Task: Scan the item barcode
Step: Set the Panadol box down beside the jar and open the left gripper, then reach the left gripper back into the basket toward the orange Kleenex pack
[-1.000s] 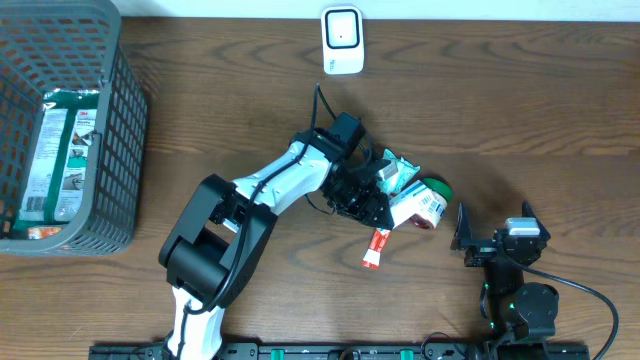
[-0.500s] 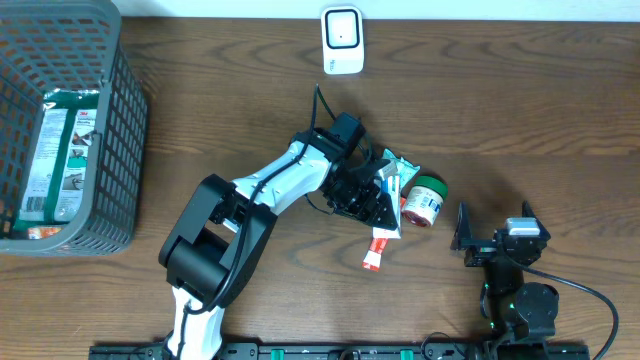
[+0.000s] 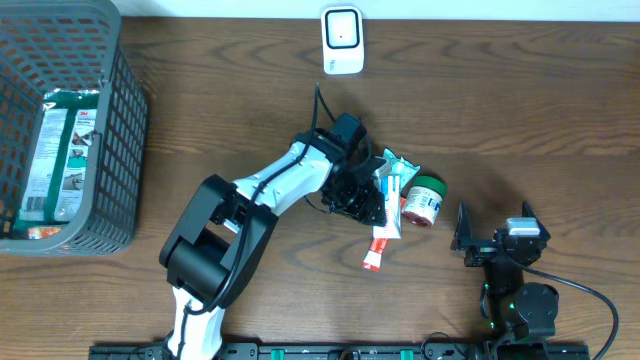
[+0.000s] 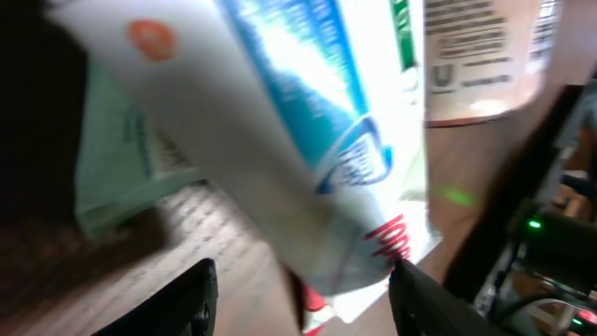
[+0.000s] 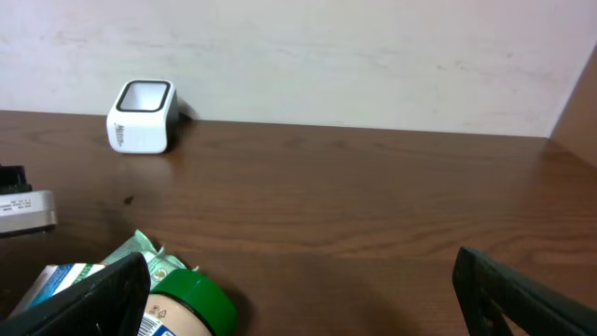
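Overhead view, from left to right: the grey basket stands at 9 o'clock of the table with one flat package inside. The white scanner sits at 12 o'clock, at the far edge, and nothing is in front of it.

Near the middle, my left gripper hangs over the small heap of goods. The toothpaste box lies on other goods under it, the red end of one of them pointing to 6 o'clock. In the left wrist view the box passes between the two fingers. I see a gap on one side, but the picture is blurred, so I cannot tell if the claw really pinches it.

At 3 o'clock of this gripper is the green-lidded jar, touching a green packet behind it. At 4 o'clock of the table the right gripper waits with its jaws wide apart, holding nothing.

I judge the task is well under way: the box, which I take for the item, is just being let go on the heap. Letting go of it fully and moving the gripper away remain.
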Robot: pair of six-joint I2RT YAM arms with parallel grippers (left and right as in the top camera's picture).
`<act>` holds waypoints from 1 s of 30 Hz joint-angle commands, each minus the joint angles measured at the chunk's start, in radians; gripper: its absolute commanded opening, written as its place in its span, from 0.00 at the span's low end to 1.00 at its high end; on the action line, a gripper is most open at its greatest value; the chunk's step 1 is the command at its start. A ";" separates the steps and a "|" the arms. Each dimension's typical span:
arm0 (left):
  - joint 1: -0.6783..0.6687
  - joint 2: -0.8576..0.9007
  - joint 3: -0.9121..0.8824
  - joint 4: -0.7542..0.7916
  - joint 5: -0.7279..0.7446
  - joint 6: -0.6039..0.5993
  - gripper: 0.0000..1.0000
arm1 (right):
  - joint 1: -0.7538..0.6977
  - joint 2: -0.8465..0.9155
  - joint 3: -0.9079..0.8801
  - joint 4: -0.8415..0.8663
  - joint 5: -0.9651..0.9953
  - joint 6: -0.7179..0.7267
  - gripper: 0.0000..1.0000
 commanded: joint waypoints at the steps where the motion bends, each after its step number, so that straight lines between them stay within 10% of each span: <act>1: -0.003 -0.033 -0.002 -0.002 -0.104 -0.034 0.60 | 0.002 0.000 -0.001 -0.004 -0.001 -0.005 0.99; 12: 0.050 -0.094 0.023 -0.034 -0.198 -0.082 0.55 | 0.002 0.000 -0.001 -0.004 0.000 -0.005 0.99; 20: 0.169 -0.285 0.284 -0.375 -0.519 -0.090 0.57 | 0.002 0.000 -0.001 -0.004 -0.001 -0.005 0.99; 30: 0.658 -0.474 0.625 -0.537 -0.930 -0.208 0.81 | 0.002 0.000 -0.001 -0.004 -0.001 -0.005 0.99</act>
